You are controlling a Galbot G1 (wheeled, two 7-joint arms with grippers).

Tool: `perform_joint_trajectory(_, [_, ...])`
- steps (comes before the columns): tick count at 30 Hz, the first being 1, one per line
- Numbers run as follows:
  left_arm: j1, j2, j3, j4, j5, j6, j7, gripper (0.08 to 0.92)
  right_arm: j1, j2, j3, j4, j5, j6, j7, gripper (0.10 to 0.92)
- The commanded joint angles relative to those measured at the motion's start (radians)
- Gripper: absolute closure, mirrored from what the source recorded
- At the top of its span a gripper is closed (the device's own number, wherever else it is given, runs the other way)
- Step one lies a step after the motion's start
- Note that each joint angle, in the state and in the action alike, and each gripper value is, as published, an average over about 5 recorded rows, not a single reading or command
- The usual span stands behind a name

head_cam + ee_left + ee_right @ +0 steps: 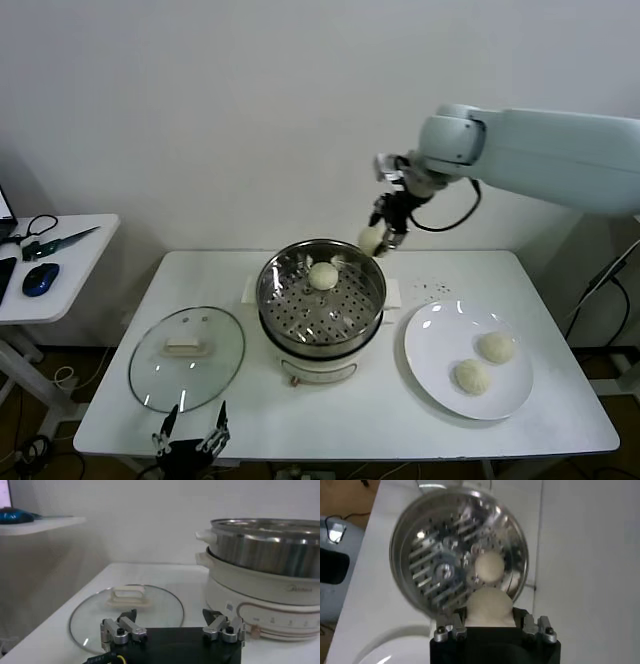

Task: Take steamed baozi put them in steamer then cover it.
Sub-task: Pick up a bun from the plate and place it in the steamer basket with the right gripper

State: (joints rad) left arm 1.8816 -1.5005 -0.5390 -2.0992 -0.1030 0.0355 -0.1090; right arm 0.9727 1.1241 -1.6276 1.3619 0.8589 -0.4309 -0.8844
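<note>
One bun (370,239) sits clamped in the right gripper (384,236) at upper centre, apparently just above the steamer's (321,345) far rim. Another bun (322,276) lies inside. Two buns (496,347) rest on the plate (432,350) at right. The lid (187,358) lies on the counter (400,425) at left, beside the wide-open left gripper (190,440).

Side table and white plate

A blue mouse (40,279) and scissors (62,243) lie on the side table (85,262); the white plate (432,352) sits on the white table (560,400).
</note>
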Motion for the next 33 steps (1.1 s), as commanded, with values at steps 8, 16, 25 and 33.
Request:
perform_joint_trajectory(8, [-0.011, -0.007, -0.013, -0.004, 0.002, 0.006, 0.001, 0.177, -0.259, 0.389, 0.016, -0.156, 0.034, -0.103, 0.160, 0.394])
perform_joint_trajectory(16, [-0.013, -0.009, -0.016, 0.004, 0.002, 0.005, -0.002, 0.177, -0.357, 0.427, 0.011, -0.245, -0.019, -0.102, 0.177, 0.391])
perform_joint_trajectory(25, [-0.012, -0.010, -0.014, 0.008, 0.002, 0.001, -0.004, 0.177, -0.385, 0.428, 0.024, -0.292, -0.050, -0.092, 0.191, 0.389])
perform_joint_trajectory(33, [-0.007, -0.014, -0.013, 0.004, 0.004, -0.001, -0.006, 0.177, -0.319, 0.378, 0.039, -0.232, -0.038, -0.053, 0.148, 0.299])
